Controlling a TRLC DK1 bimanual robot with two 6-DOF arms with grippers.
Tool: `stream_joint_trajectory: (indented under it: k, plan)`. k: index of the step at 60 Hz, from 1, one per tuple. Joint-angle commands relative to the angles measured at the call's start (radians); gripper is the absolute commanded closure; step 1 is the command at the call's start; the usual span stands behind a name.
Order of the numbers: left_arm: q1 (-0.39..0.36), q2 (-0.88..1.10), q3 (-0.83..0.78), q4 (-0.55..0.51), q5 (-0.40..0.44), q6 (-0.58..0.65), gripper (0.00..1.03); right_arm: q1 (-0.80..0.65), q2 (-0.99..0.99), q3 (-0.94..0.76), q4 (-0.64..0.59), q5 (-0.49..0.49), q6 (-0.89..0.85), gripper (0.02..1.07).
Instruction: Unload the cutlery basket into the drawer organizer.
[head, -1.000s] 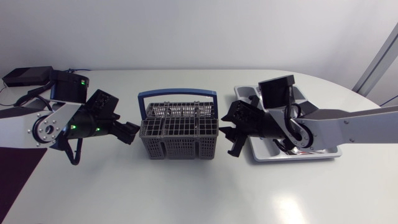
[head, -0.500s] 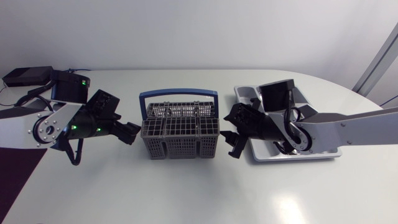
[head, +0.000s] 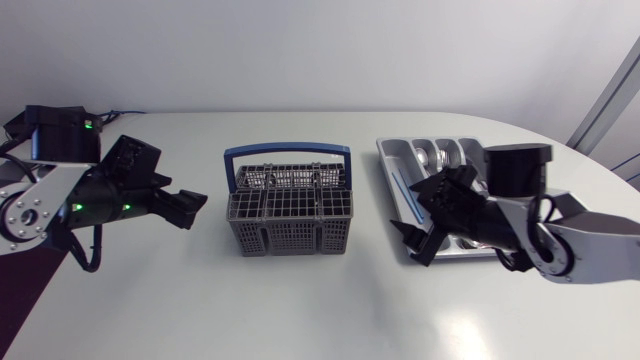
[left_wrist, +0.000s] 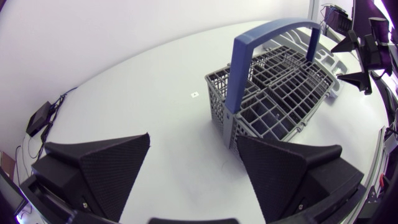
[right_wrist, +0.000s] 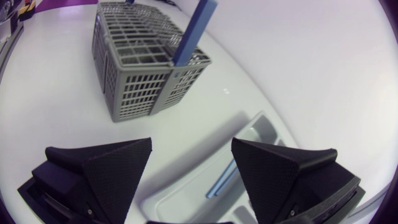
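Observation:
The grey cutlery basket (head: 288, 212) with a blue handle (head: 287, 152) stands upright at the table's middle; no cutlery shows above its grid. The grey drawer organizer (head: 392, 150) lies to its right, with spoons (head: 432, 156) and a pair of blue sticks (head: 398, 190) in its compartments. My left gripper (head: 192, 208) hangs open and empty a short way left of the basket (left_wrist: 280, 87). My right gripper (head: 418, 212) is open and empty above the organizer's near left corner. Between its fingers (right_wrist: 191, 143) I see the organizer (right_wrist: 186, 193) and the pair of blue sticks (right_wrist: 222, 177); the basket (right_wrist: 146, 68) lies ahead.
A small black box (left_wrist: 38, 118) with a cable sits near the table's far left edge. A dark purple mat (head: 30, 275) lies at the front left. Bare white tabletop stretches in front of the basket and the organizer.
Both arms have drawn back from the basket. The right gripper went right, over the organizer's corner, and its fingers spread apart. The left gripper moved a little left.

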Motion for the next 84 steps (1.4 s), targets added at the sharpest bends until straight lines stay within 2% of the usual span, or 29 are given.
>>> stream_joint_trajectory:
  k: [1,17,27,51,84]
  plan:
    - [0.017,-0.074,-0.037,-0.017,0.009,-0.009,0.05,-0.030,-0.126,-0.060,-0.002,0.010,0.008,0.07]
    - [0.075,-0.275,-0.094,-0.044,0.035,-0.036,0.05,-0.142,-0.415,-0.116,-0.072,0.021,0.128,0.07]
    - [0.138,-0.450,-0.138,-0.046,0.051,-0.102,0.05,-0.223,-0.546,-0.149,-0.100,0.025,0.209,0.07]
    - [0.152,-0.701,-0.234,-0.103,0.048,-0.126,0.05,-0.351,-0.829,-0.255,-0.179,0.038,0.387,0.07]
    - [0.139,-0.973,-0.478,0.020,-0.050,-0.231,0.05,-0.306,-1.106,-0.407,-0.221,0.145,0.592,0.07]
